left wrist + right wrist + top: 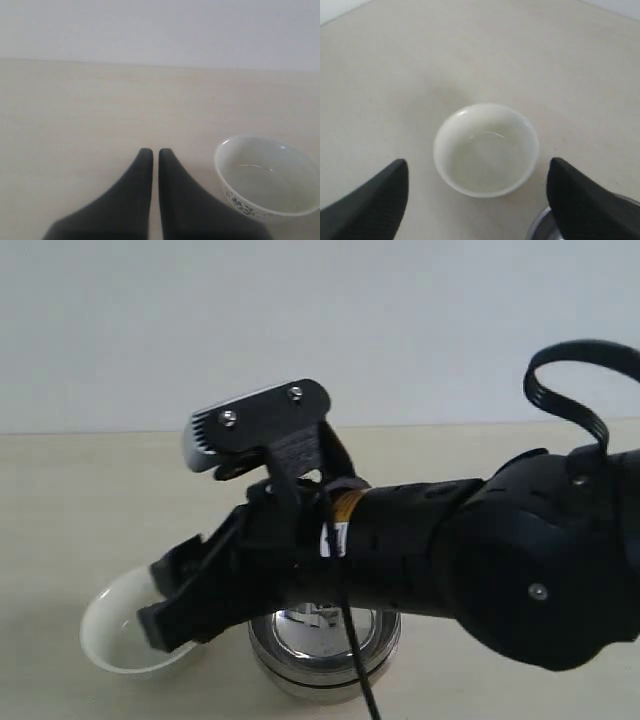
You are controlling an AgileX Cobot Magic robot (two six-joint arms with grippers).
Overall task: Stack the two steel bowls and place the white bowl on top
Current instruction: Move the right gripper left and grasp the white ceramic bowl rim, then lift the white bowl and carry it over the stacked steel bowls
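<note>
The white bowl (118, 638) stands upright on the table at the front left, empty; the left wrist view shows a dark pattern on its outside (270, 177). My right gripper (165, 605) reaches across and is open well above it, still moving and apart from it. Shiny steel bowls (325, 655) stand right of the white bowl, largely hidden under the right arm; I cannot tell whether one sits inside the other. A steel rim (542, 231) shows beside one right finger (575, 195). My left gripper (151, 153) is shut and empty, well above the table.
The pale wooden table (80, 500) runs back to a white wall (300, 310). The bulky black right arm (480, 550) spans the right half of the exterior view and blocks what lies behind it. The left arm does not show in the exterior view.
</note>
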